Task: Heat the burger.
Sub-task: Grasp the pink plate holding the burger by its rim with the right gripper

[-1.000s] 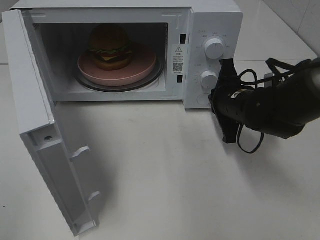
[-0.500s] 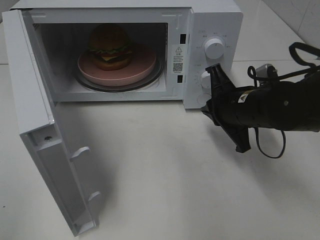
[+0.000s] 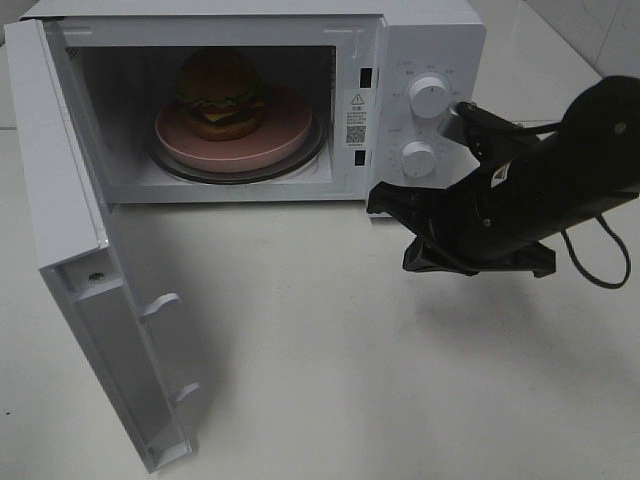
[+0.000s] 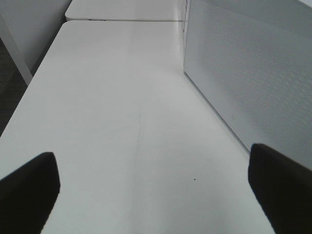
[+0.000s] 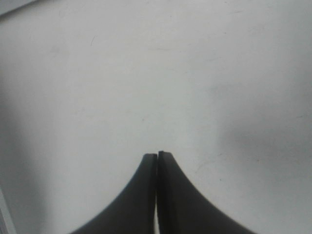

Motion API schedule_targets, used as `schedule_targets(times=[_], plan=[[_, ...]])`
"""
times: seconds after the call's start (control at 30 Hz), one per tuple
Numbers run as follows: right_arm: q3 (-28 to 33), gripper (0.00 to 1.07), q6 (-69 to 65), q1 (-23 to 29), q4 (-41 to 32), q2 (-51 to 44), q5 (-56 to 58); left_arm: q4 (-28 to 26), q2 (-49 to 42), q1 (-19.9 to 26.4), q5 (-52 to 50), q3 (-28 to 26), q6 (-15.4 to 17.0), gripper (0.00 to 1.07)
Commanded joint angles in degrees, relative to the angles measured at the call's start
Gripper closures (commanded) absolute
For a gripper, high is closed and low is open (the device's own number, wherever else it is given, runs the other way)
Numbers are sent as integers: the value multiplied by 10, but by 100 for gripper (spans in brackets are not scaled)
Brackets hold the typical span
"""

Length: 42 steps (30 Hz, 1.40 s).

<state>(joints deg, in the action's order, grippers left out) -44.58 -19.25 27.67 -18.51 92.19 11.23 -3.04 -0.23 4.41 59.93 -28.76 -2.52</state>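
The burger (image 3: 220, 92) stands on a round pink plate (image 3: 285, 135) on the turntable inside the white microwave (image 3: 430, 40), whose door (image 3: 95, 270) hangs wide open to the left. My right gripper (image 3: 385, 200) is shut and holds nothing; it hovers over the table just in front of the control panel, below the lower knob (image 3: 418, 158). In the right wrist view the gripper (image 5: 157, 156) shows its fingers pressed together above bare table. My left gripper (image 4: 153, 165) is open and empty beside the microwave's side wall (image 4: 253, 73); it lies outside the exterior view.
The open door juts toward the table's front left. The upper knob (image 3: 429, 97) sits above the lower one. A black cable (image 3: 600, 265) loops off the right arm. White table (image 3: 320, 380) spreads in front of the oven.
My right arm has swung from beside the knobs down and to the left, turning so the shut gripper now points left in front of the panel. Burger, plate and door stay put.
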Motion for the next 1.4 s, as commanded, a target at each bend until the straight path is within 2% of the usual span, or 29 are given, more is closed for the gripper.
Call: schedule_targets(times=[0.03,0.23,0.43,0.57,0.83,1.03,1.1,1.13,1.2,1.23,1.3,1.4], plan=[[-19,104,67,-2,5,-15,58,-1,-12,-3,-4,2,0,6],[-59,103,179,-2,5,-29,175,-2,-12,-3,-4,2,0,6],[-105,101,394,-2,5,-29,318,-2,-12,-3,-4,2,0,6],[-115,101,505,-2,5,-29,363,-2,-12,-3,-4,2,0,6],[-116,98,634,-2,6,-29,372,-2,-12,-3,-4,2,0,6],[-116,96,793,-2,25,-29,369,-2,-12,-3,-4,2,0,6],[-116,95,892,-2,34,-29,367,-2,-12,-3,-4,2,0,6],[-116,95,892,-2,34,-29,367,-2,-12,-3,-4,2,0,6],[-116,92,968,-2,34,-29,364,-2,-12,-3,-4,2,0,6],[-116,92,968,-2,34,-29,364,-2,-12,-3,-4,2,0,6],[-116,84,1014,-2,39,-29,343,-2,-12,-3,-4,2,0,6],[-116,79,1015,-2,46,-29,335,-2,-12,-3,-4,2,0,6]])
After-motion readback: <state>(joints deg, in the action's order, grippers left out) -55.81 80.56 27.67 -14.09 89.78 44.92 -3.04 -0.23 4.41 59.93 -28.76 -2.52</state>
